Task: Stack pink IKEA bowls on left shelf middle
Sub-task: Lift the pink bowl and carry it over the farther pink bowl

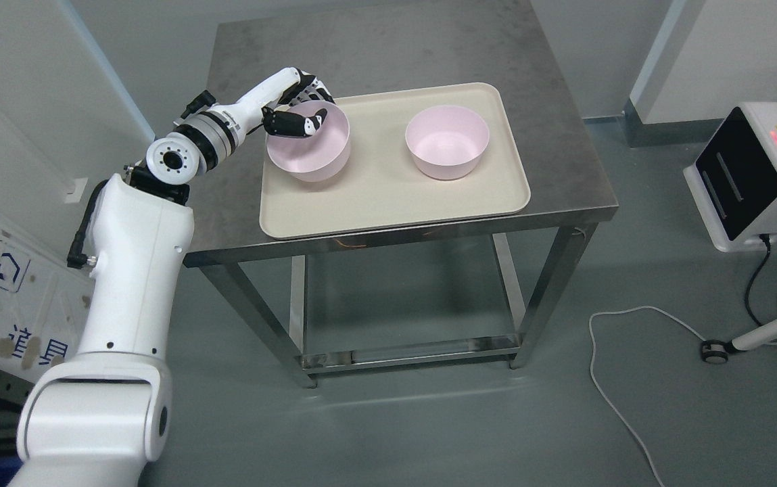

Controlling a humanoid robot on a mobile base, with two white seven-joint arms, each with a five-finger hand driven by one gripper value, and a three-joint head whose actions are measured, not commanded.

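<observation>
Left arm enters low at the picture's left; left hand (297,108) grips rim of left bowl (310,152), thumb inside, at tray's (388,203) left edge. Right bowl (447,142) sits apart, untouched. Stacking not done. Steel bench (388,54), grey floor (429,419), cable (604,379).

From my seat: table (429,47) at frame centre reads as brushed steel, dull top, shinier legs. Tray (388,203) looks like matt beige plastic. Both pink bowls (308,145) (447,142), smooth satin plastic. Left arm (138,270), lower left, glossy white shell.
</observation>
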